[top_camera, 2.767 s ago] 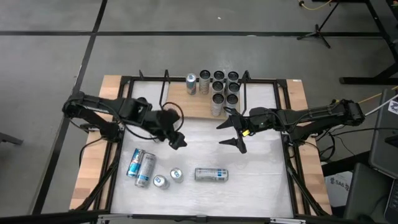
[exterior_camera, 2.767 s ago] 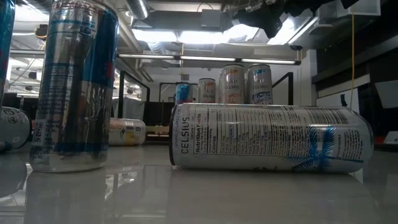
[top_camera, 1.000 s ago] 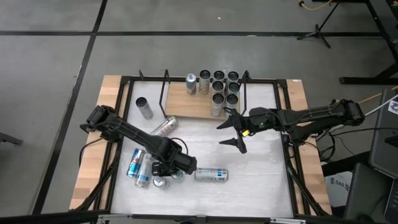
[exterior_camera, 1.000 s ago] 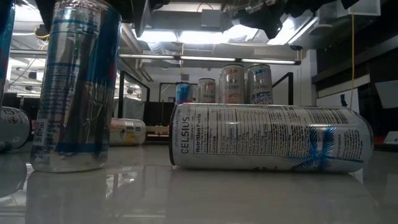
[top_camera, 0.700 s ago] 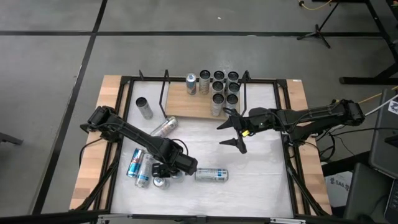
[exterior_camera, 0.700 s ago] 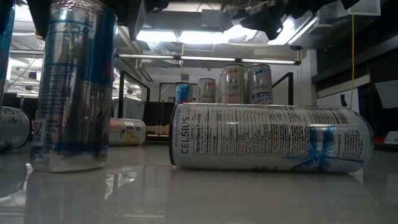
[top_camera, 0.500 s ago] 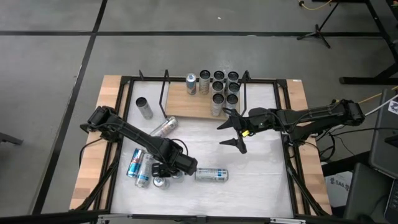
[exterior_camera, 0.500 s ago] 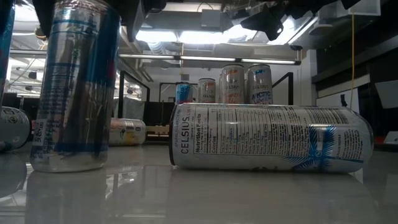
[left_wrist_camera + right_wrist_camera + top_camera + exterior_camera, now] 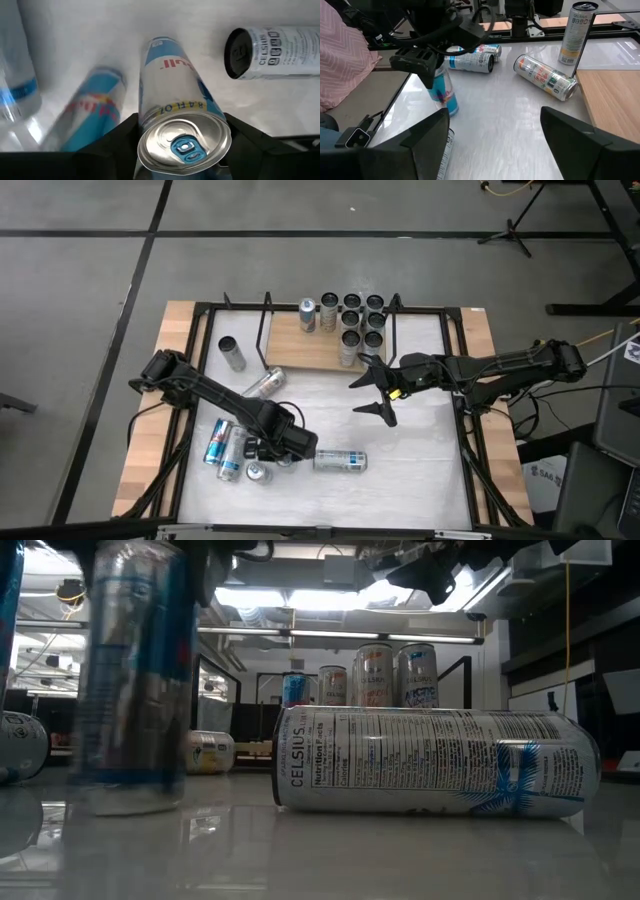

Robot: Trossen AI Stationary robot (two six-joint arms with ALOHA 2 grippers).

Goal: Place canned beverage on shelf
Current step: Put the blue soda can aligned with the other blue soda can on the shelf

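White table [image 9: 420,470] carries scattered cans. My left tool [image 9: 283,448] stands near its front edge, fingers around an upright blue-and-silver slim can [image 9: 172,115], narrowing on it. Wooden black-framed shelf [image 9: 300,352] lies toward the back edge. My right tool [image 9: 380,392] waits wide, nearer it.

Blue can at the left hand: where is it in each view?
High: out of sight under the left hand.
Low: blue can, far left, upright.
Left wrist: centre, between the fingers.
Right wrist: left of centre, upright.
Landmark: lying Celsius can, right beside it.
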